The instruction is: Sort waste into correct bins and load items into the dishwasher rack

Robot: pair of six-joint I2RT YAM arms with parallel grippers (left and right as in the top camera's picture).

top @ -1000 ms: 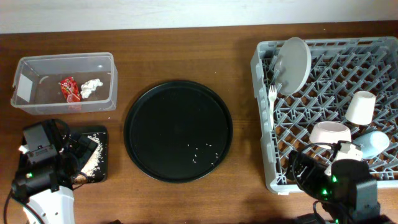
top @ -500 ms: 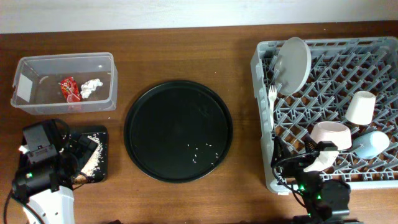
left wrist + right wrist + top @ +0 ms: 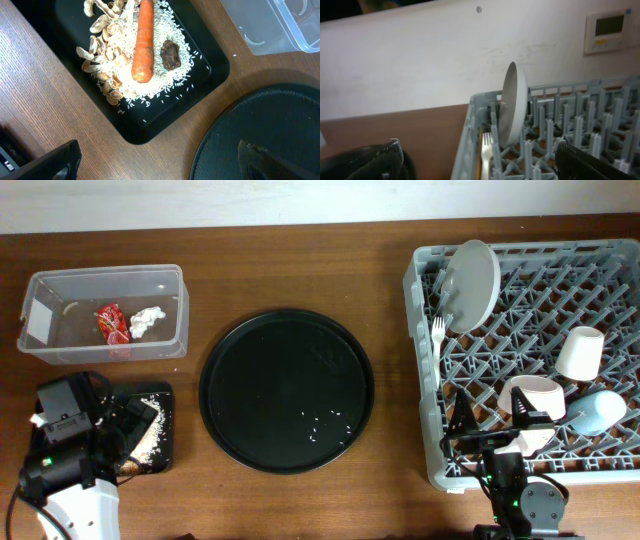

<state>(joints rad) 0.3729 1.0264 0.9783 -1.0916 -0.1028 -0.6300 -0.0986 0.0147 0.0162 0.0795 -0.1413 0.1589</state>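
Table (image 3: 400,280): brown wood, carrying everything below.
Dishwasher rack (image 3: 560,250): large grey peg grid filling the table's right side.
Plate (image 3: 472,285): pale grey, standing on edge between pegs at the rack's far-left corner.
Fork (image 3: 438,340): white, lying along the rack's left edge just beside the plate, tines toward the far edge.
White cup (image 3: 580,352): near the middle of the rack's right edge, tilted on the pegs.
Bowl (image 3: 535,392): white, tilted, toward the rack's near edge.
Light blue cup (image 3: 603,410): on its side near the rack's near-right corner, just beside the bowl.
Clear tub (image 3: 178,310): at the table's far-left corner.
Red wrapper (image 3: 111,322): inside the tub, touching the tissue.
Tissue (image 3: 147,321): crumpled, white, inside the tub.
Black rectangular tray (image 3: 165,115): at the table's near-left corner.
Food scraps: rice (image 3: 170,80), peanut shells (image 3: 100,65), carrot (image 3: 143,42) and dark lump (image 3: 171,54), heaped together in that tray.
Round black tray (image 3: 286,390): at the table's middle, bearing only a few rice grains (image 3: 325,425).
Left gripper (image 3: 157,150): above the rectangular tray's edge; jaws spread wide, holding nothing.
Right gripper (image 3: 479,149): at the rack's near-left corner; jaws spread wide, holding nothing.
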